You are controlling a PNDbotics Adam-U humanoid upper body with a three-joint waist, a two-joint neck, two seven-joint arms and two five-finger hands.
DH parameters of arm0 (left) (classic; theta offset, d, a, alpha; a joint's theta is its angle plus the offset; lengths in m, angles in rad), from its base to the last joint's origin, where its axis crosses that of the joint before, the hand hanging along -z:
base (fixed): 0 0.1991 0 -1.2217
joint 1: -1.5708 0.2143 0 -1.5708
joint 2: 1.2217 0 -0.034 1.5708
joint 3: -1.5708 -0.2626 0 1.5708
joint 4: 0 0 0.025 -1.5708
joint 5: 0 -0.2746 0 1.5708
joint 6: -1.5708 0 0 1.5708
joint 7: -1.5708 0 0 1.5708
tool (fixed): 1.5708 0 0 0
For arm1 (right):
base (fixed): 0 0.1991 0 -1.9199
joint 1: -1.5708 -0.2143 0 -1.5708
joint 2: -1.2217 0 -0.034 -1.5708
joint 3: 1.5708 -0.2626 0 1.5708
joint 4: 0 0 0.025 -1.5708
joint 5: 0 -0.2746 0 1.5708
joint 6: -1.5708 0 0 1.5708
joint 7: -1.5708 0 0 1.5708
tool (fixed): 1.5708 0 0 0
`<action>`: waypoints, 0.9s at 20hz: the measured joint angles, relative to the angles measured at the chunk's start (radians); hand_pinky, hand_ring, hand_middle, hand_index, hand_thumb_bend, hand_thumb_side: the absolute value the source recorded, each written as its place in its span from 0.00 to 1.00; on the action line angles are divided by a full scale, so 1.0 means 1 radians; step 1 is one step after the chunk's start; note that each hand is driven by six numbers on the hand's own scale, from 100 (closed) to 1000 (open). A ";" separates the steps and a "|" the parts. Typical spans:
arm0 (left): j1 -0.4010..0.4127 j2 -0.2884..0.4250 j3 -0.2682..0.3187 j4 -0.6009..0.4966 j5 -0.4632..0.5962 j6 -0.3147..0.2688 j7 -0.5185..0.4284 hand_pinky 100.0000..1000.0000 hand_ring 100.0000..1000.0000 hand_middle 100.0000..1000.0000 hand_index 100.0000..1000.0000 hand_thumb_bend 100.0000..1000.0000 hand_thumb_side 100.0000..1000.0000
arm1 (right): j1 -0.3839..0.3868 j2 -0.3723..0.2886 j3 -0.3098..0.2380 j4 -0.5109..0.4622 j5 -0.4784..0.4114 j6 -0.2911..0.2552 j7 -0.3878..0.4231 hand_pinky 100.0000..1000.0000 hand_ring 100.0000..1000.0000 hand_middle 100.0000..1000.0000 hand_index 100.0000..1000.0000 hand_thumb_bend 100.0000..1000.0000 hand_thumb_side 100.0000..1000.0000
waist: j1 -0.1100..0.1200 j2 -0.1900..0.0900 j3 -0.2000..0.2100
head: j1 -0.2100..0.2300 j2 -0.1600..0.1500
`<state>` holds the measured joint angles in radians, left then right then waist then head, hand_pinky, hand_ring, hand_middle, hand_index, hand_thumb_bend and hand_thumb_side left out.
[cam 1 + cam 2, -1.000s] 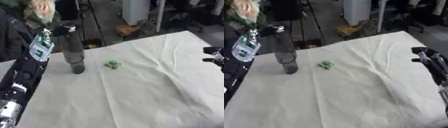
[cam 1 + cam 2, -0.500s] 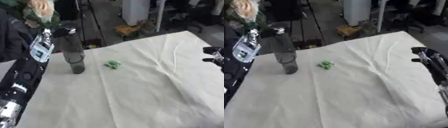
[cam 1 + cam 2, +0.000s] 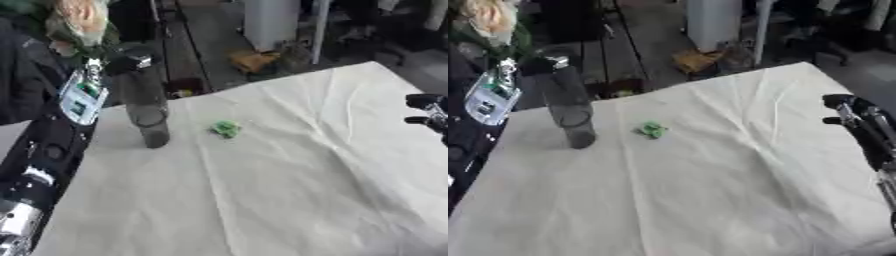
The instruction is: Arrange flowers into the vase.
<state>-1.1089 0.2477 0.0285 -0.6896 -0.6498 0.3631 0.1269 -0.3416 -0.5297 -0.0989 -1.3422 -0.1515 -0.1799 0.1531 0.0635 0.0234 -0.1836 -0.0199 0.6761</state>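
Vases: one tall dark vase (image 3: 146,107) is standing on the cloth.
Flowers: one pale peach bloom (image 3: 79,20) with green leaves is showing at the upper left; whether more stems are bunched with it cannot be told.
Green scraps: one small green piece (image 3: 227,128) is lying on the cloth, near the vase but apart from it.
Cloths: one cream cloth (image 3: 289,190) is covering the table.
Robot hands: two are showing, the left hand (image 3: 131,61) by the vase top and the right hand (image 3: 859,117) at the right edge.
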 measured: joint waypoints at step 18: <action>0.016 0.001 0.000 -0.030 -0.022 0.013 0.004 0.95 0.93 0.92 0.88 1.00 0.46 | 0.008 0.000 -0.001 0.000 0.000 0.000 0.000 0.72 0.87 0.78 0.74 0.00 0.63 | -0.002 -0.006 0.011 | -0.008 0.008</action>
<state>-1.0927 0.2483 0.0283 -0.7193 -0.6715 0.3766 0.1312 -0.3337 -0.5297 -0.0998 -1.3422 -0.1515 -0.1798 0.1531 0.0613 0.0174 -0.1721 -0.0275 0.6843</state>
